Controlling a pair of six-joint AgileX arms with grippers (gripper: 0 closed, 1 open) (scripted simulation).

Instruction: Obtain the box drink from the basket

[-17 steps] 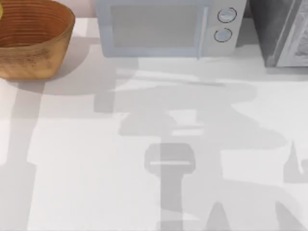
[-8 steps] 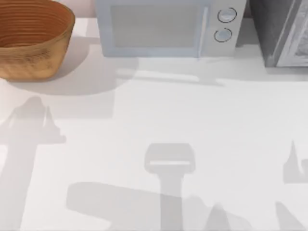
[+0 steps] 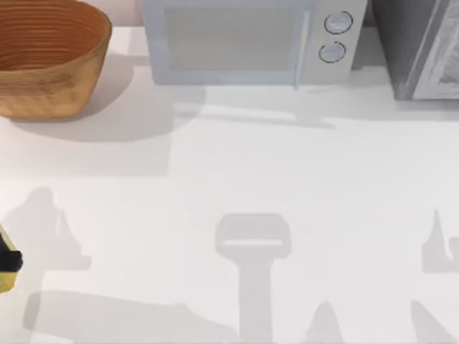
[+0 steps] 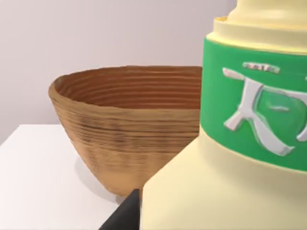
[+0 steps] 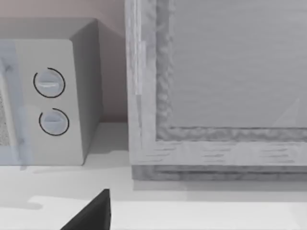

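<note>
The box drink (image 4: 240,143) is a pale-yellow carton with a green band and white raised marks, looming close in the left wrist view. A black finger (image 4: 125,214) of my left gripper lies against it. In the top view my left gripper (image 3: 6,261) sits at the table's left edge, shut on the box drink (image 3: 4,281), of which a yellow sliver shows. The basket (image 3: 43,57), a round orange-brown wicker bowl, stands at the back left, apart from the gripper. The basket (image 4: 120,129) appears behind the carton with nothing visible inside it. A dark part of my right gripper (image 5: 91,215) faces the back right.
A white microwave (image 3: 247,39) stands at the back centre, its two round knobs (image 5: 50,100) on its right side. A grey cabinet (image 3: 423,46) stands at the back right. The white tabletop (image 3: 237,179) carries only arm shadows.
A yellow sliver at the basket's left rim a second ago is gone. My left gripper with the carton has come into the top view at the front left edge; its shadow shifted that way.
</note>
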